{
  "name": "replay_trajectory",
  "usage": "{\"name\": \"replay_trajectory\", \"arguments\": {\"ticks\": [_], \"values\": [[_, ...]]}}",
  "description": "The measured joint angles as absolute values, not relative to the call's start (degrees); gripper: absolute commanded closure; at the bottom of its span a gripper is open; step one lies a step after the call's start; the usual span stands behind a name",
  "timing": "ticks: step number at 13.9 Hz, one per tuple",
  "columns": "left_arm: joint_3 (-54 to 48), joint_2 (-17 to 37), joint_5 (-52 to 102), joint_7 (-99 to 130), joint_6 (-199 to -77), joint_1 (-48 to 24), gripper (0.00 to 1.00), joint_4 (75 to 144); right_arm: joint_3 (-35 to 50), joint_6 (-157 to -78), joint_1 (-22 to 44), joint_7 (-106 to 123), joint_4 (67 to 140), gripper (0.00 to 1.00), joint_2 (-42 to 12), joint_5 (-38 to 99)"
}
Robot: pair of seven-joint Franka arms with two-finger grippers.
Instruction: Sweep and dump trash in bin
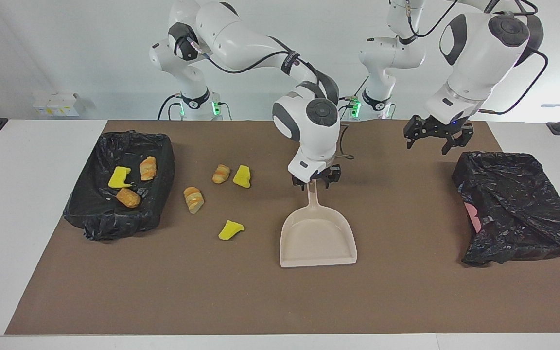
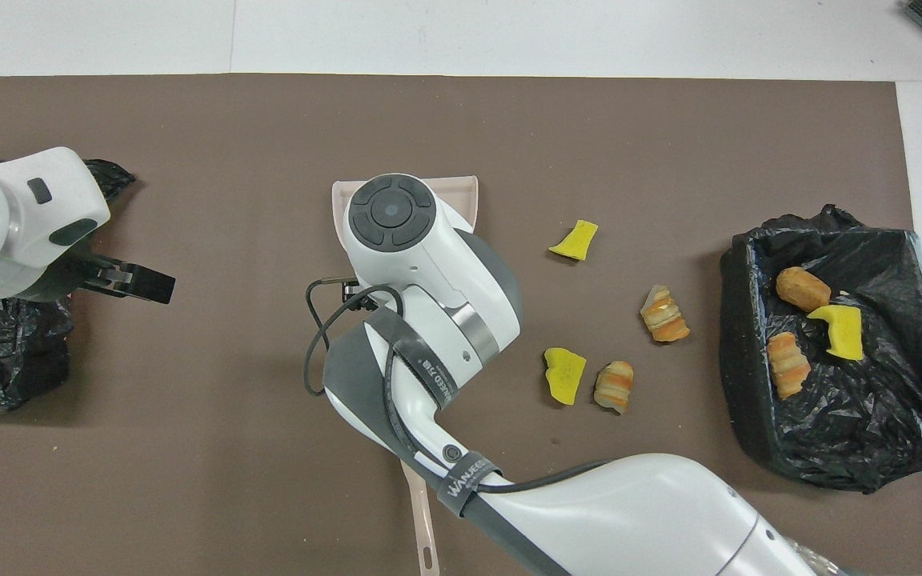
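The right gripper point(image 1: 317, 183) stands open over the handle of the dustpan point(image 1: 318, 236), holding nothing; the left gripper point(image 1: 433, 138), open and empty, hangs near the covered bin point(image 1: 513, 204); four trash pieces point(image 1: 193, 199) lie beside the lined bin point(image 1: 156, 146); a careless regrasp may push the pan away.

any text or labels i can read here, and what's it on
"WANJEED": printed on the grey strap round the right arm's cable, partly legible in the overhead view.
A second printed strap higher on that arm: too small to read.
White boxes with yellow marks: unreadable.
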State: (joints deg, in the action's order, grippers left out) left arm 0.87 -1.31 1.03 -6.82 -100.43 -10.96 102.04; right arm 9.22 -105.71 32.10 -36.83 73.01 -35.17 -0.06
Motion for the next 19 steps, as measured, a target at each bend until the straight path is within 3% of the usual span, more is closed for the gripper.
{"name": "replay_trajectory", "arguments": {"ticks": [7, 10, 16, 17, 19], "values": [[0.7, 7.4, 1.4, -4.7, -112.4, -17.6, 0.0, 103.2, 10.9, -105.9, 35.1, -36.8, 98.3, 0.2, -15.5, 5.2], [0.6, 11.4, 1.4, 2.2, -118.1, -21.4, 0.0, 103.2, 11.1, -111.1, 39.2, -37.7, 108.5, 0.2, -9.4, 7.3], [0.5, 15.2, 1.4, 13.5, -123.4, -28.0, 0.0, 103.2, 11.2, -120.6, 44.7, -38.6, 122.9, 0.21, -4.8, 9.1], [0.5, 15.8, 1.4, 14.8, -123.7, -29.3, 0.0, 103.2, 11.2, -123.5, 45.7, -39.4, 124.8, 0.24, -4.7, 9.1], [0.5, 17.0, 1.4, 17.8, -124.2, -31.4, 0.0, 103.2, 11.3, -127.2, 47.1, -40.8, 127.7, 0.42, -4.7, 9.2]]}}
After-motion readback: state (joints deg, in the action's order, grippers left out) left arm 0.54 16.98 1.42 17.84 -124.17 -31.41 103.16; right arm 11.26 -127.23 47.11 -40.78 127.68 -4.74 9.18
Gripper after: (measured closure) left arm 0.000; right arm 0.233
